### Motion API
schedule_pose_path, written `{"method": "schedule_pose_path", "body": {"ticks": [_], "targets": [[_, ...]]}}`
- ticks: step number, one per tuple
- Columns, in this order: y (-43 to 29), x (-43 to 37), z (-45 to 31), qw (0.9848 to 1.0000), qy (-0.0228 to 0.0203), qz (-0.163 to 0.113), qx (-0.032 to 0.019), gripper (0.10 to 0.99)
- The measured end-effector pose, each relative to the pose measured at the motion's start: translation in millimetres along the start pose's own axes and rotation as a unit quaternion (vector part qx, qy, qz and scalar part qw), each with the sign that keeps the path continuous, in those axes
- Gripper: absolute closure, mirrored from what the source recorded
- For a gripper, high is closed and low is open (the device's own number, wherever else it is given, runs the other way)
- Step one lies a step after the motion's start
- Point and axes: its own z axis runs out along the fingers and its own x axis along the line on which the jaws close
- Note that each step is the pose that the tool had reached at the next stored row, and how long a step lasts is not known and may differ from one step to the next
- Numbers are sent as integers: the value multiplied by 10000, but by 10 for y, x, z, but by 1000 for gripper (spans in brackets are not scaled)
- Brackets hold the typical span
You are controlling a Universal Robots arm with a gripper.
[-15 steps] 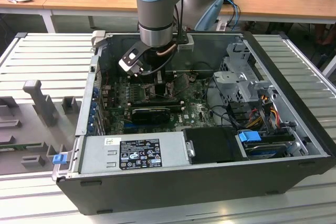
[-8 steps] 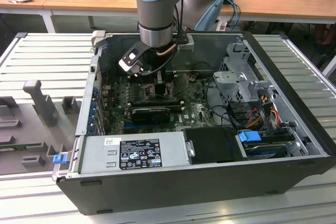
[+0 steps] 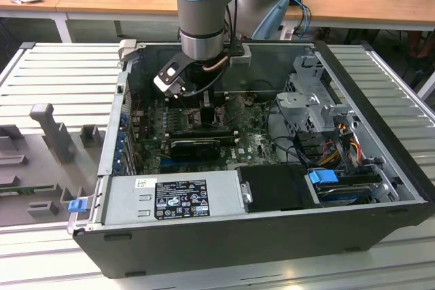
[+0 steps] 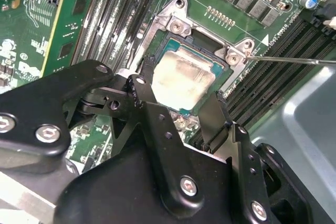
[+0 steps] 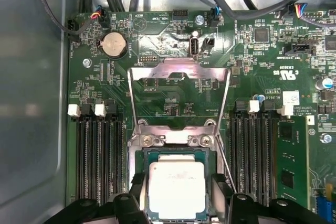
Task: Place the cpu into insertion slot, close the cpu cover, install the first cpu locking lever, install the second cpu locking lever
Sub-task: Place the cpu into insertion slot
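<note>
The cpu (image 5: 176,188), a pale silver square on a green base, lies inside the dark frame of the insertion slot (image 5: 177,152) and shows too in the second wrist view (image 4: 184,80). My gripper (image 5: 177,184) reaches down into the open computer case (image 3: 207,110), and its black fingers (image 4: 140,88) stand open on two opposite sides of the chip. The cpu cover (image 5: 178,69), a thin silvery frame, is swung back open beyond the slot. A thin wire locking lever (image 4: 294,60) sticks out past one corner of the slot.
Rows of black memory slots (image 5: 100,156) flank the socket on both sides. A coin battery (image 5: 114,44) and cable plugs sit beyond the cover. A long black card (image 3: 194,144), the power supply (image 3: 170,198) and a drive cage (image 3: 312,100) crowd the case.
</note>
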Motion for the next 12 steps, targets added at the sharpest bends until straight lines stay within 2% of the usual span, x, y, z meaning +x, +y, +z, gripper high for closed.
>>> {"method": "schedule_pose_path", "body": {"ticks": [3, 5, 6, 10, 11, 12], "targets": [[5, 2, -66, 10000, 0, 0, 0, 498], [7, 3, -88, 10000, 0, 0, 0, 624], [7, 3, -92, 10000, 0, 0, 0, 624], [9, 3, -111, 10000, 0, 1, -1, 867], [9, 3, -115, 10000, 0, 0, -1, 867], [9, 3, -121, 10000, 0, 1, 0, 980]]}}
